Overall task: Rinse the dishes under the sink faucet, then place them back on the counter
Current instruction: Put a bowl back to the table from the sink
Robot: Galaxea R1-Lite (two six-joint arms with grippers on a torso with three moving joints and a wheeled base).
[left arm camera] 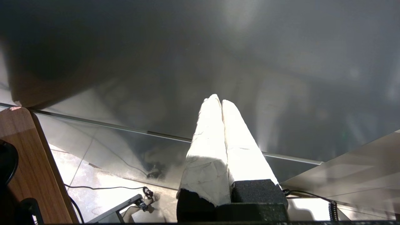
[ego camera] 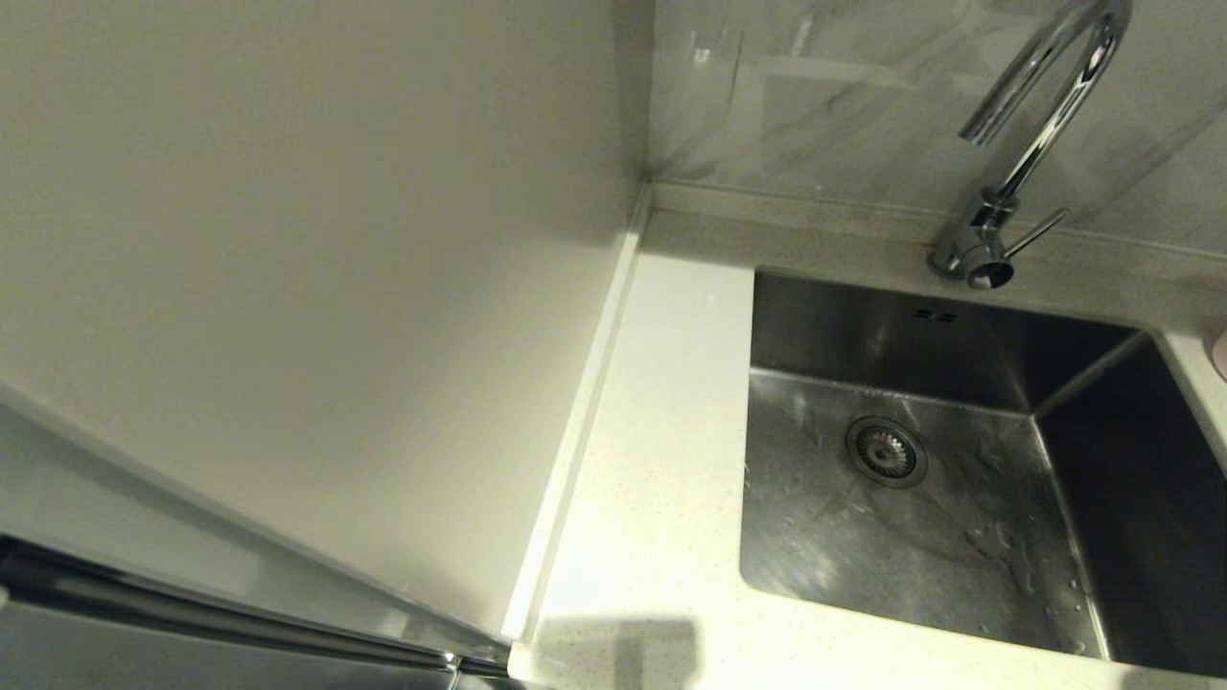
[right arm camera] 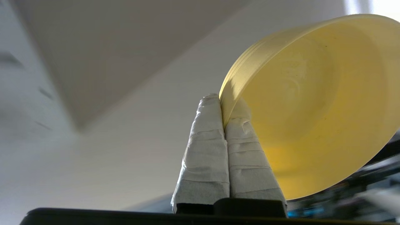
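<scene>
My right gripper (right arm camera: 223, 101) is shut on the rim of a yellow-green bowl (right arm camera: 312, 103), one finger inside and one outside. The bowl is tilted, its hollow facing the right wrist camera, with a pale wall behind it. Neither arm nor this bowl shows in the head view. That view has the chrome faucet (ego camera: 1030, 144) arching over the steel sink (ego camera: 911, 537), which holds only water drops around its drain (ego camera: 885, 450). A sliver of a pale pink dish (ego camera: 1220, 350) peeks in at the right edge on the counter (ego camera: 661, 431). My left gripper (left arm camera: 220, 100) is shut on nothing, parked low.
An off-white wall panel (ego camera: 335, 287) rises along the counter's left side, behind a raised edge strip (ego camera: 585, 402). Grey tiles (ego camera: 815, 96) back the faucet. Below my left gripper are a glossy dark panel (left arm camera: 218, 47), a wooden board (left arm camera: 28, 162) and floor cables (left arm camera: 103, 187).
</scene>
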